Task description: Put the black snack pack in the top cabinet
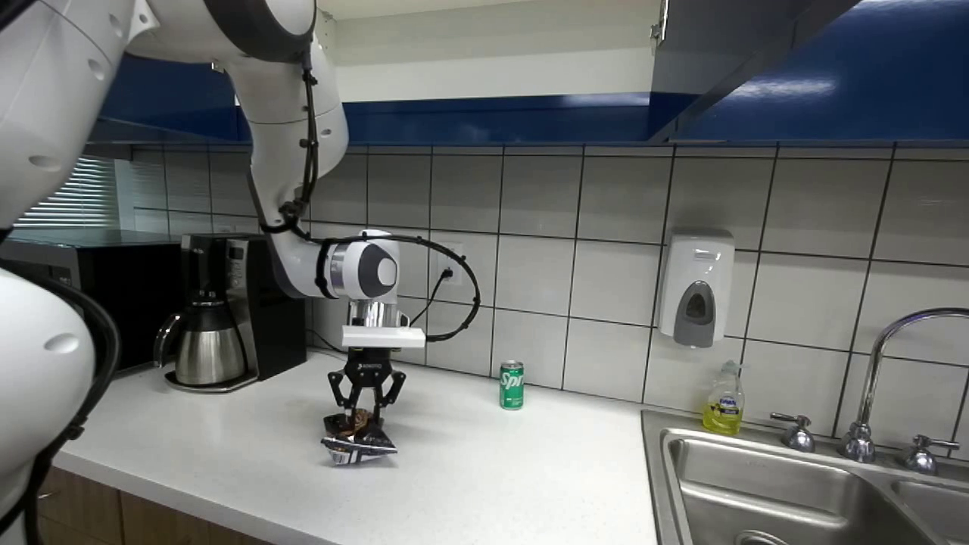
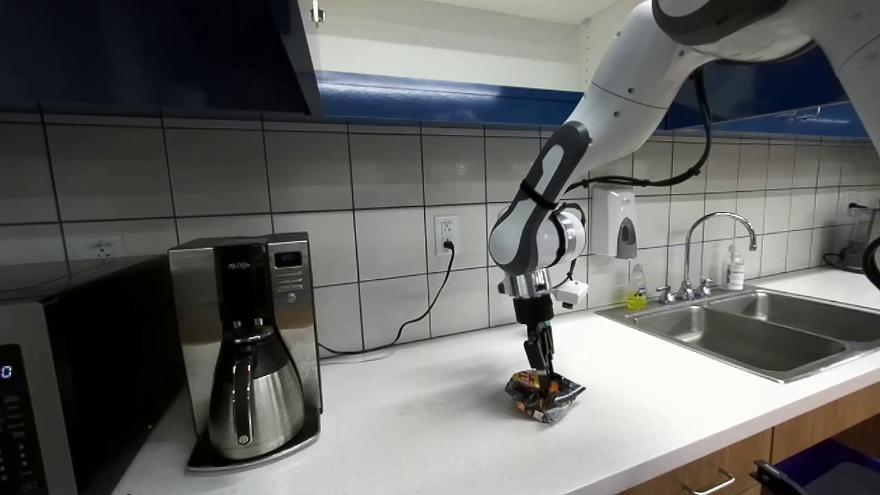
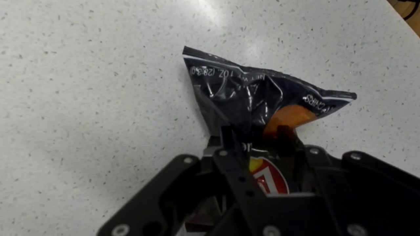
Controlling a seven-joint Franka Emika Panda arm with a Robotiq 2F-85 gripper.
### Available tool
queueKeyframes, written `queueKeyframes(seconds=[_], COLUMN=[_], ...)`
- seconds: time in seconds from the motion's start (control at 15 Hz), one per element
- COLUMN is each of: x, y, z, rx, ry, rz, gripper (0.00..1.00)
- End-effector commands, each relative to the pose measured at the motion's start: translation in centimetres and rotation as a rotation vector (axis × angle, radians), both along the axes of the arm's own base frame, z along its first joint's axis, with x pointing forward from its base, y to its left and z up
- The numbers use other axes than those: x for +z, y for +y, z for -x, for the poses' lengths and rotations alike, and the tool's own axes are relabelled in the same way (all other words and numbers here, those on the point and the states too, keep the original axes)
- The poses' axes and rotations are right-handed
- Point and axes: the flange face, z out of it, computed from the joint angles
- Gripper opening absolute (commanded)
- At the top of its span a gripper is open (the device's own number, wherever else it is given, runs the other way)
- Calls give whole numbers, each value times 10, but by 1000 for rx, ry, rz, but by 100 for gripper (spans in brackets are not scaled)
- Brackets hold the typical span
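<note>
The black snack pack (image 1: pixel 357 454) is on or just above the white counter; it also shows in an exterior view (image 2: pixel 565 399) and, crumpled, in the wrist view (image 3: pixel 236 88). My gripper (image 1: pixel 364 416) points straight down over it. In the wrist view the fingers (image 3: pixel 257 134) are on both sides of the pack's middle and pinch it, with the sealed end sticking out beyond them. The gripper body hides the rest of the pack there. The top cabinet (image 1: pixel 492 117) is above the counter, open with its white interior showing, in both exterior views (image 2: pixel 447 96).
A green can (image 1: pixel 512 386) stands on the counter near the tiled wall. A coffee maker (image 2: pixel 292 275) and a microwave (image 2: pixel 103 344) stand at one end, a sink (image 1: pixel 764 484) at the other. An open cabinet door (image 1: pixel 727 68) hangs beside the cabinet opening.
</note>
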Motion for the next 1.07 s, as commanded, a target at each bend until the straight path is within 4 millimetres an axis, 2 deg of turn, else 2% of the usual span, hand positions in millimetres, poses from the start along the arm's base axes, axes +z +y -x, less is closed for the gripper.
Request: queueKeyframes(seconds=[0.0,0.07,0.13,0.73,1.0], x=[3,3,2,-1,9], y=[1,1,1,4,7], z=[-5,-6,-6,-10,-8], rx=[0,1,1,0,-4], ry=[10,10,11,18,0], rz=[7,7,8,6,-12], gripper=[11,2,0,0,0])
